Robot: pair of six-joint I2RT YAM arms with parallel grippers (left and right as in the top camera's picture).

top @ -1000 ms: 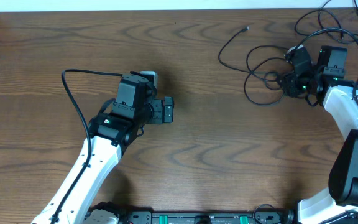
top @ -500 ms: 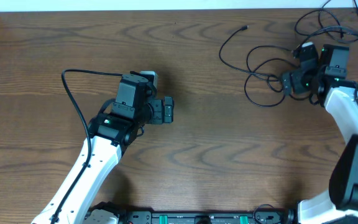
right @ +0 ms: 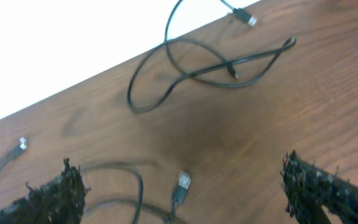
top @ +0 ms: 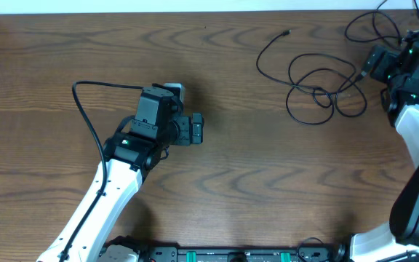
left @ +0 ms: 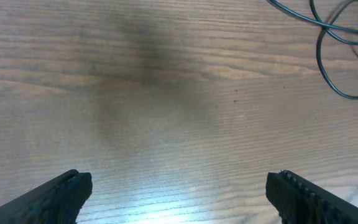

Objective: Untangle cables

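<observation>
1. I see my left gripper point(left: 179, 186) over the table point(left: 166, 93) — fingers wide apart, holding nothing.
2. My right gripper point(right: 182, 180) — fingers apart, empty — hangs over the cables point(top: 317, 90), which lie looped at the far right corner.

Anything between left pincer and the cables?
Nothing, just bare wooden table between the left pincer and the cables, per the overhead view.
</observation>
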